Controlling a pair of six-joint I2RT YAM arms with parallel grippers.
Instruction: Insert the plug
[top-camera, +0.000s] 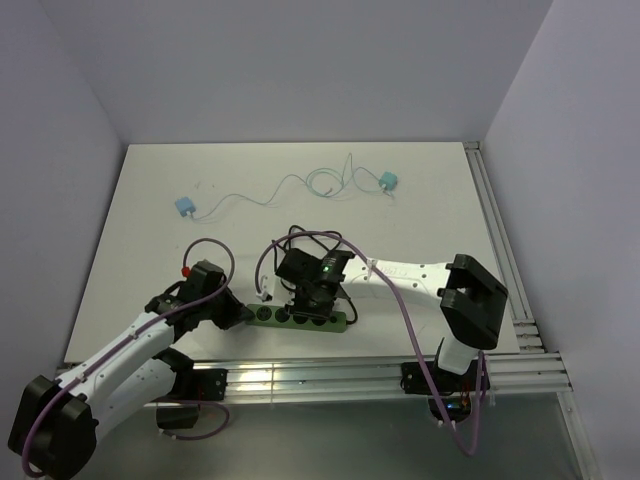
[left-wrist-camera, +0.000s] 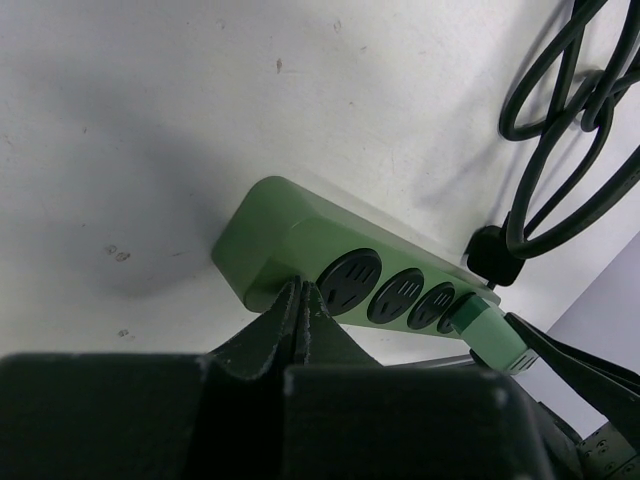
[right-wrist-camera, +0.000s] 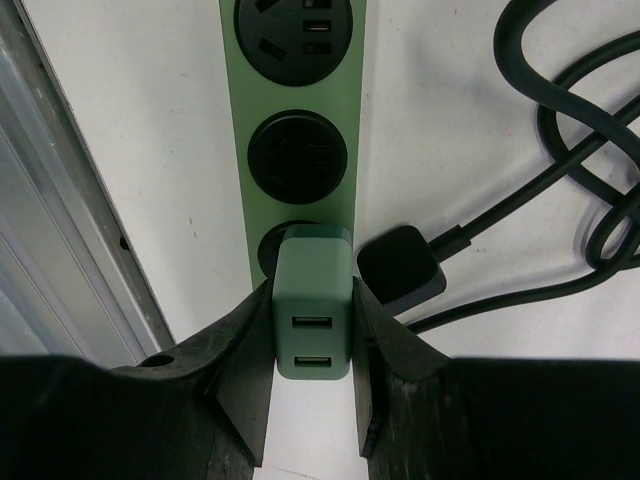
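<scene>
A green power strip (top-camera: 298, 318) with black round sockets lies near the table's front edge; it also shows in the left wrist view (left-wrist-camera: 300, 240) and the right wrist view (right-wrist-camera: 295, 100). My right gripper (right-wrist-camera: 312, 330) is shut on a green USB charger plug (right-wrist-camera: 312, 315), which sits on a socket of the strip. In the top view the right gripper (top-camera: 318, 298) is right over the strip. My left gripper (left-wrist-camera: 300, 300) is shut and empty, its fingertips pressed against the strip's left end (top-camera: 243, 312). The plug also shows in the left wrist view (left-wrist-camera: 490, 335).
The strip's black cable (right-wrist-camera: 580, 160) coils behind the plug, with a black plug head (right-wrist-camera: 402, 268) beside it. Two blue adapters (top-camera: 184, 206) (top-camera: 389, 180) with thin white wires lie at the back. A metal rail (top-camera: 380, 370) runs along the front edge.
</scene>
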